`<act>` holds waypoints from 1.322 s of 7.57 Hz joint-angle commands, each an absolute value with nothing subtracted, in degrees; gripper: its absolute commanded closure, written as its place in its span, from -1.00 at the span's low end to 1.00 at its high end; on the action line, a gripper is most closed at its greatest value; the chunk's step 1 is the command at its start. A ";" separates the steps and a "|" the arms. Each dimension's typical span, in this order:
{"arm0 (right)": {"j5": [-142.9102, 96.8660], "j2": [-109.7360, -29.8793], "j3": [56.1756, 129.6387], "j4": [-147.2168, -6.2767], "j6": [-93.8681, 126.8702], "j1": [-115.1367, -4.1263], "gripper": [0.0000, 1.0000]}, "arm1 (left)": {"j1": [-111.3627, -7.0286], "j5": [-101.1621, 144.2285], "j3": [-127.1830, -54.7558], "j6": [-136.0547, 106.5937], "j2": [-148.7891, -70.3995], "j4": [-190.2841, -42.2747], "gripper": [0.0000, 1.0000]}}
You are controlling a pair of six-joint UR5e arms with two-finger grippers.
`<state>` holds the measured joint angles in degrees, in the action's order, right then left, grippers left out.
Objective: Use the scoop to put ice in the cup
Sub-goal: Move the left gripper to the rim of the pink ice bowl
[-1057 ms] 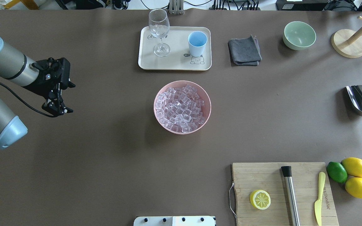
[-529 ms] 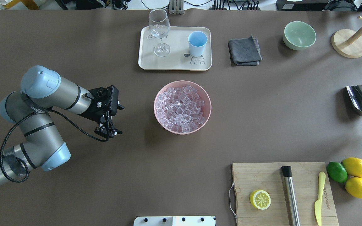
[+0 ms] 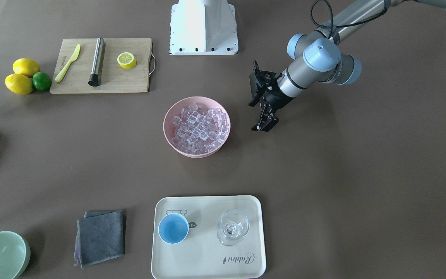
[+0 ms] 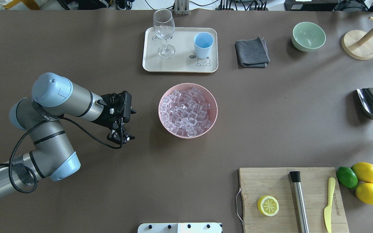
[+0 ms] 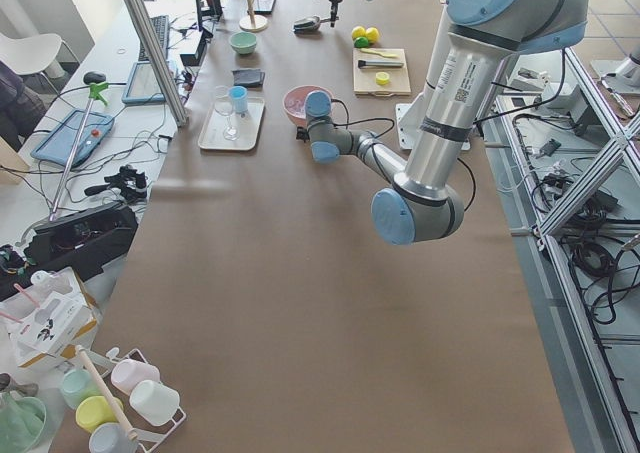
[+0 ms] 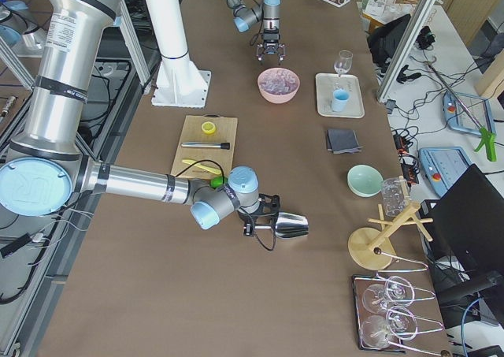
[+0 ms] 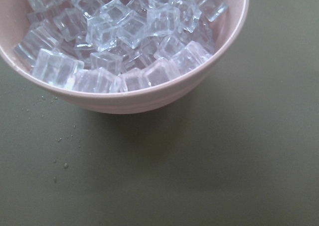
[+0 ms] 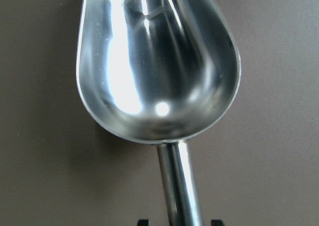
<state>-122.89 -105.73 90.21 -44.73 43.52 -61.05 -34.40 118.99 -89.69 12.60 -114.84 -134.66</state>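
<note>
The overhead view showed the left gripper pointing down, its jaws wide apart and empty. It hung near the pink bowl but clear of it. Its wrist camera showed no fingers, only the bowl's wall and the heaped ice just ahead of those jaws.

The right wrist camera caught what the overhead view cut off at its edge. The right gripper straddled the handle of the scoop with a sliver of gap on either side, and the shiny, empty trough lay straight ahead of the jaws. The light-blue cup stood on a cream tray beside a wine glass, well beyond the bowl from the left jaws and far from the right ones.

A brown cover lay over the table, speckled with droplets near the bowl. The side views showed cluttered benches around it.

Half a second earlier the left jaws had hung farther from the bowl. The scoop, bowl and cup had not shifted.
</note>
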 commanded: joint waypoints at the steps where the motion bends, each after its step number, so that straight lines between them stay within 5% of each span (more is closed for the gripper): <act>1: -123.13 -105.73 89.91 -43.77 43.33 -61.00 1.00 | -34.01 117.95 -86.58 12.57 -117.76 -135.00 -0.97; 5: -123.22 -105.65 96.82 -48.22 37.21 -62.22 1.00 | -34.36 118.21 -83.06 11.09 -121.28 -134.47 -0.97; 7: -123.57 -98.22 106.47 -66.00 34.73 -62.67 1.00 | -34.89 118.30 -81.22 9.49 -123.04 -134.21 -0.97; 10: -125.24 -92.92 108.37 -70.13 26.39 -62.75 1.00 | -35.07 118.30 -80.25 6.24 -125.50 -132.19 -0.96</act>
<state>-124.71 -96.16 107.38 -67.73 30.56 -62.75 -35.16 118.36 -81.06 7.80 -123.91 -132.89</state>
